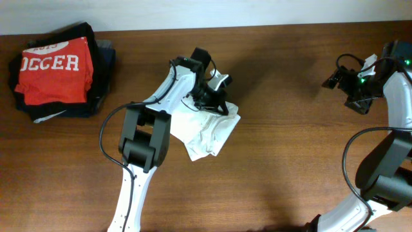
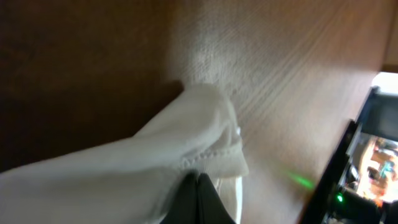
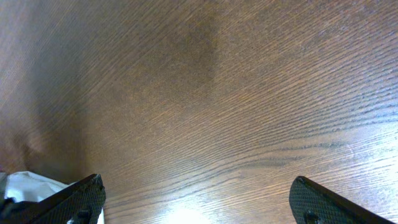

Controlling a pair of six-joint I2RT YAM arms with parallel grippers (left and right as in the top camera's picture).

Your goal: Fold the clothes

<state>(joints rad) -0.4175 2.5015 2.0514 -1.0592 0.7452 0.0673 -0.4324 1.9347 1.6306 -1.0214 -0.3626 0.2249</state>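
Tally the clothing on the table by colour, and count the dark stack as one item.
White T-shirt: 1
Red lettered shirt: 1
Dark stack under the red one: 1
Total: 3

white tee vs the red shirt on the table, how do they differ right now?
1. The white T-shirt is plain; the red shirt carries white block letters.
2. The white T-shirt lies crumpled near the middle of the table; the red shirt sits flat and folded on dark garments at the far left.
3. The left gripper is shut just over the white T-shirt; nothing touches the red shirt.
Both are garments on the same table.
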